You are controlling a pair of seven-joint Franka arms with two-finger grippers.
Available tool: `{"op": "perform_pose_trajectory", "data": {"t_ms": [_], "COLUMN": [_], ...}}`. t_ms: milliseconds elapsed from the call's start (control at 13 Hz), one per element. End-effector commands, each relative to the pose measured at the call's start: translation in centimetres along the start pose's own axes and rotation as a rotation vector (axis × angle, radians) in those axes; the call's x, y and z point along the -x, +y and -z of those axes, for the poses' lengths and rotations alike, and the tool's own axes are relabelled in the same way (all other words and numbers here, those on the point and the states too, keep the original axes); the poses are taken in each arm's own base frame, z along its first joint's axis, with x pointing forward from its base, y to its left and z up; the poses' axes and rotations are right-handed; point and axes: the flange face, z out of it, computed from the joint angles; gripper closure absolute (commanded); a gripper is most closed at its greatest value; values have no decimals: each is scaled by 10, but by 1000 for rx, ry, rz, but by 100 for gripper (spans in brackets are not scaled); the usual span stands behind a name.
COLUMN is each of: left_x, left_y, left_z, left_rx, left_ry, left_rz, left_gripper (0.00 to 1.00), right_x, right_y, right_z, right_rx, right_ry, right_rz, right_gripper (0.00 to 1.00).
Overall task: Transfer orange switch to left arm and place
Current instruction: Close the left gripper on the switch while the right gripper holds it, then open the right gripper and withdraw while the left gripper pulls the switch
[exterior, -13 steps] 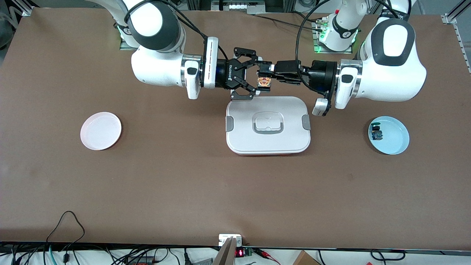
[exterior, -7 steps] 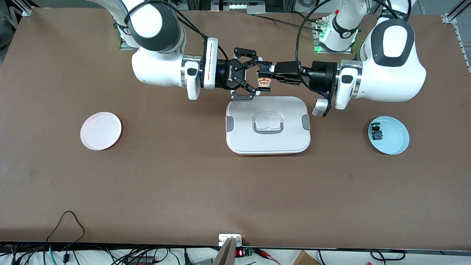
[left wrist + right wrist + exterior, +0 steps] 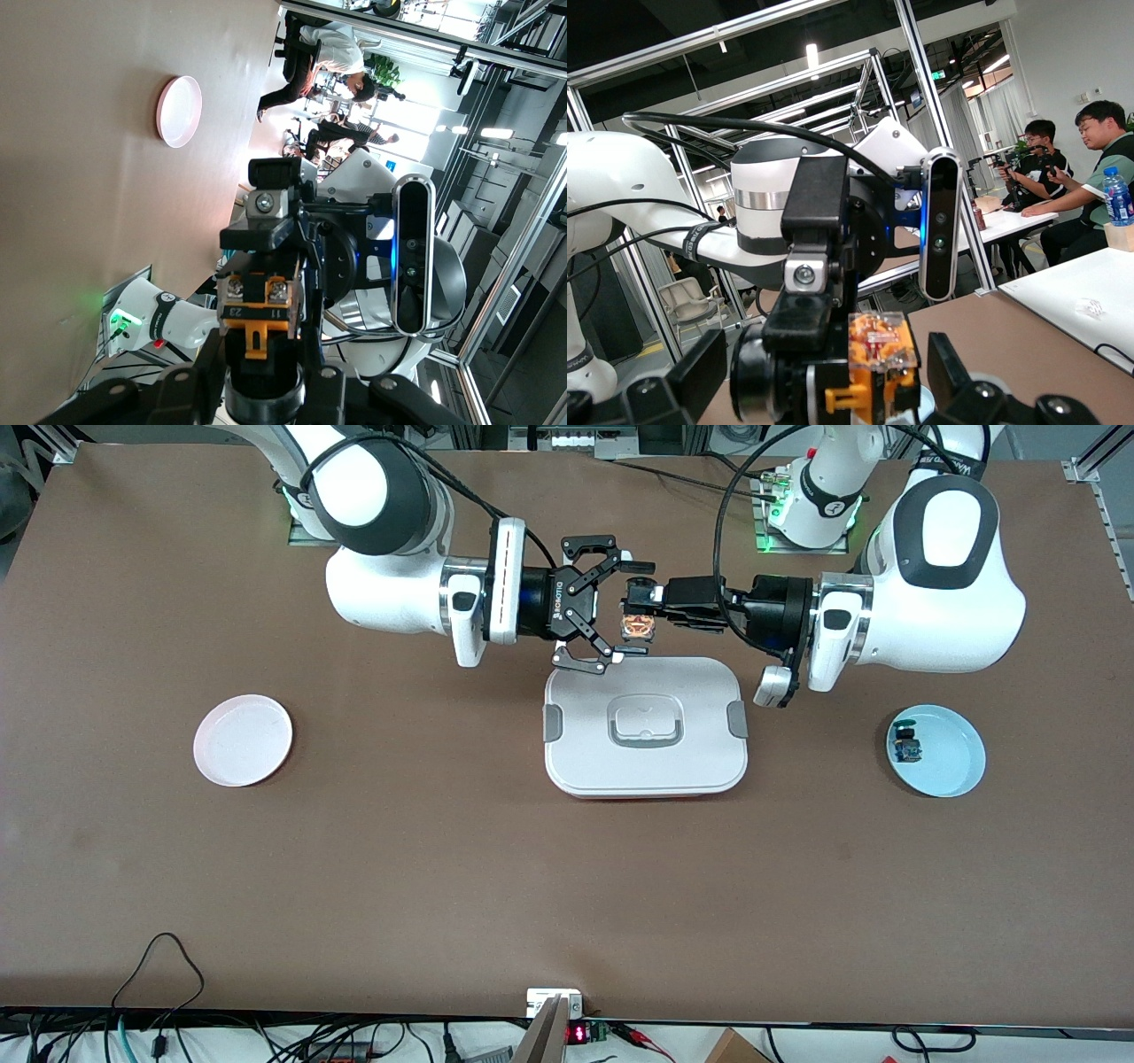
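Two grippers [image 3: 645,592] [image 3: 633,609] flanking orange switch [image 3: 636,625]

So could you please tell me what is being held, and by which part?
The left gripper holds the orange switch by its upper end; the right gripper is open around it.

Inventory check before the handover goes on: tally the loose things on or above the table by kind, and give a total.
Plates: 2, the pink plate and the blue plate
Switches: 2, the orange switch held in the left gripper beside the open right gripper, and the blue switch in the blue plate
Boxes: 1, the white box
Total: 5
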Motion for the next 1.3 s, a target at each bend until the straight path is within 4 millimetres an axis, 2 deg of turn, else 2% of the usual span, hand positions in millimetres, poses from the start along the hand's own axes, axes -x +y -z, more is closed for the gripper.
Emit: {"op": "perform_pose_trajectory", "data": {"t_ms": [0,77,230,384,614,767,844,920,997,1151,1227], "left_x": [0,0,-1,-1,-4,-15,-22,-27,-28,-27,-28], "left_y": [0,0,0,0,-5,-22,-31,-46,-54,-63,-72], "left_z": [1,1,3,2,7,25,41,52,63,82,99], "left_rx": [7,7,8,8,10,32,50,20,-48,-67,-108], "left_ry": [-3,-3,0,-2,1,-20,-23,-42,-43,-51,-46], "left_rz": [-20,-20,-19,-18,-9,-14,-3,5,-27,-26,-21], "left_gripper": [100,100,100,100,100,100,100,100,100,100,100], "right_x": [-6,-5,-10,-9,-4,-2,-2,-1,4,5,6], "right_y": [-2,-1,13,14,23,24,23,26,26,27,30], "right_z": [-1,0,18,21,35,41,42,48,51,62,69], "right_rx": [-1,-1,28,34,58,43,28,22,9,3,2], "right_ry": [20,20,19,16,11,15,18,19,18,17,13], "right_rz": [-6,-4,6,12,1,-5,-6,-9,-15,-16,-17], "right_gripper": [0,0,0,0,0,0,0,0,0,0,0]}}
